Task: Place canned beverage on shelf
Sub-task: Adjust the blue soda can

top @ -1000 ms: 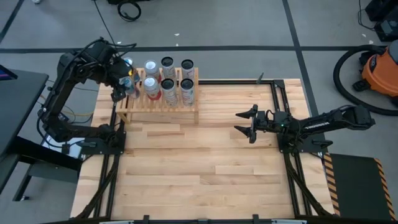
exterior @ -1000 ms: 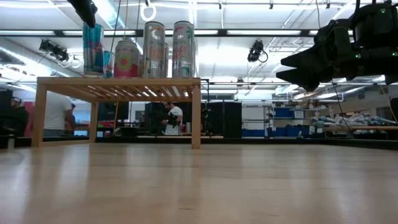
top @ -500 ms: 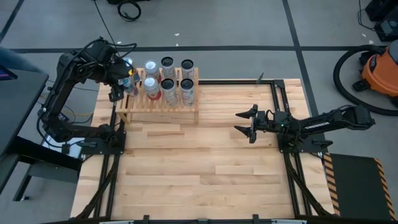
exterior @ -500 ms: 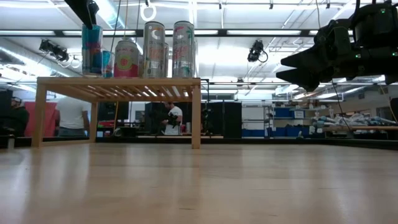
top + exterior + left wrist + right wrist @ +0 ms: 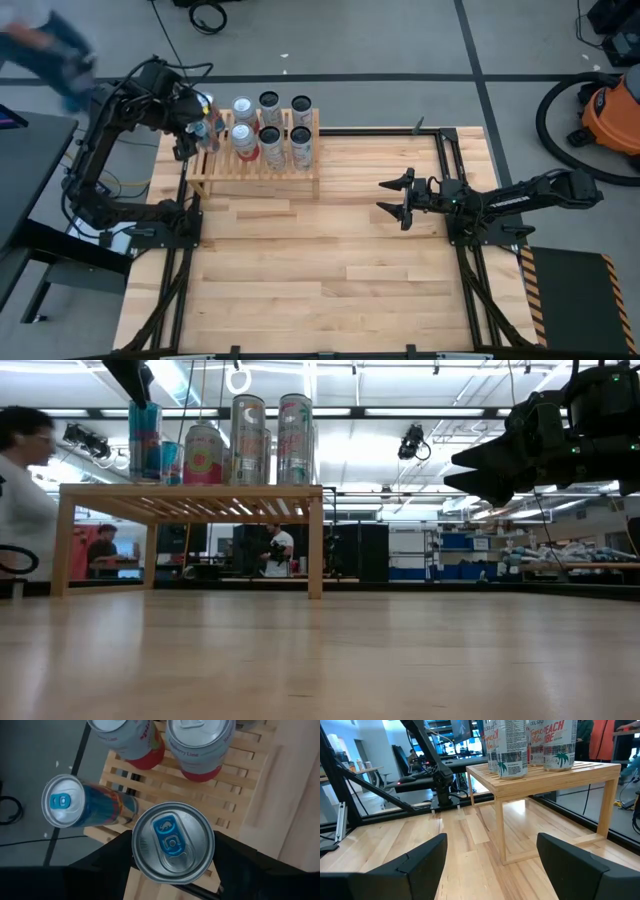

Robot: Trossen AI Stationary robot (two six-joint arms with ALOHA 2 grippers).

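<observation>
High view: left gripper (image 5: 203, 128) over the shelf's (image 5: 262, 166) end farthest from the right arm, a shade farther out along that end than a second ago — can (image 5: 210, 127) carried along. Eight cans on or above the slats in all. Right gripper (image 5: 396, 200) parked over bare desk (image 5: 330, 270), well apart from the shelf, unchanged. A person (image 5: 45, 45) newly blurred past the far corner beyond the left arm.

Low view: blue can (image 5: 146, 440) about as high as a second ago, base at or just touching the slat top, near the shelf's (image 5: 190, 490) outer leg; arm reaching down onto its rim. Three other cans standing alongside. A person (image 5: 20, 480) now in the room behind that end of the shelf.

Left wrist view: jaws closed on the held can (image 5: 173, 843) from both sides, lid with blue tab facing up; slats (image 5: 220, 800) below, a second blue can (image 5: 85, 805) beside it at the shelf's edge, two red-bottomed cans farther in.

Right wrist view: jaws spread, holding nothing; shelf (image 5: 545, 780) ahead.

Likely meaning — descent about finished, release next; not yet let go.
</observation>
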